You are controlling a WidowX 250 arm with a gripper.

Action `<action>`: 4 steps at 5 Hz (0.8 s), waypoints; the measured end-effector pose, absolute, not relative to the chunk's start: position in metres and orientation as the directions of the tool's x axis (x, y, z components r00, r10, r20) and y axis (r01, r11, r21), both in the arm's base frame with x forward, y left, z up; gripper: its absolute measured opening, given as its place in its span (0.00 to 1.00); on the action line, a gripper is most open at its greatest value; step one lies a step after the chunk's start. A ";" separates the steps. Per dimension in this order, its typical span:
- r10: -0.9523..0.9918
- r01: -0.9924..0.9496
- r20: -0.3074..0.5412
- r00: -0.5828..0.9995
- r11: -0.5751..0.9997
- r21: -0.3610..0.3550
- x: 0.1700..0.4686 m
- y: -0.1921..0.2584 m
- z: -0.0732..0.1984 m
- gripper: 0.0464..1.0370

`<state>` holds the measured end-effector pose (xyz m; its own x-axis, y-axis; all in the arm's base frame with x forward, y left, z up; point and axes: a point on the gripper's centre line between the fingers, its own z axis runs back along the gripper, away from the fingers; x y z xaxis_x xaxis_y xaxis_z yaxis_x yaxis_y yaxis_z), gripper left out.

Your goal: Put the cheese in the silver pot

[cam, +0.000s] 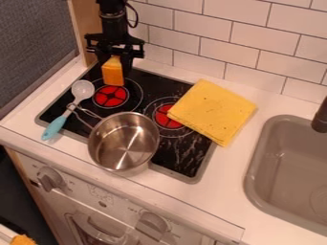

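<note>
On the stovetop (176,165): one silver pot (123,142); one blue-handled spoon (55,126), beside it; one yellow cloth (212,110), partly on the counter (233,165). Toward the back: one gripper (116,63), clasping orange cheese (113,74).

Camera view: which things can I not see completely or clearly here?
All in the camera view:
- Right burner: partly covered by yellow cloth.
- Sink and faucet: cut by right edge.
- Orange thing: cut by bottom edge.
- Markings between knobs: too small.
- Cheese: touching the cooktop or not, unclear from this angle.
</note>
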<state>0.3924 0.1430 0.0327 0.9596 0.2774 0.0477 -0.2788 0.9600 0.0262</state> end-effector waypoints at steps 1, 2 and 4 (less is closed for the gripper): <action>0.255 -0.248 0.193 0.948 0.967 -0.058 0.384 0.124 0.096 0.47; 0.238 -0.220 0.203 0.950 0.969 -0.109 0.364 0.109 0.137 0.47; 0.172 -0.166 0.044 0.984 0.980 -0.111 0.286 0.082 0.091 0.47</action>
<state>0.2857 0.0815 0.0908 0.9841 0.1719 0.0443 -0.1661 0.9798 -0.1114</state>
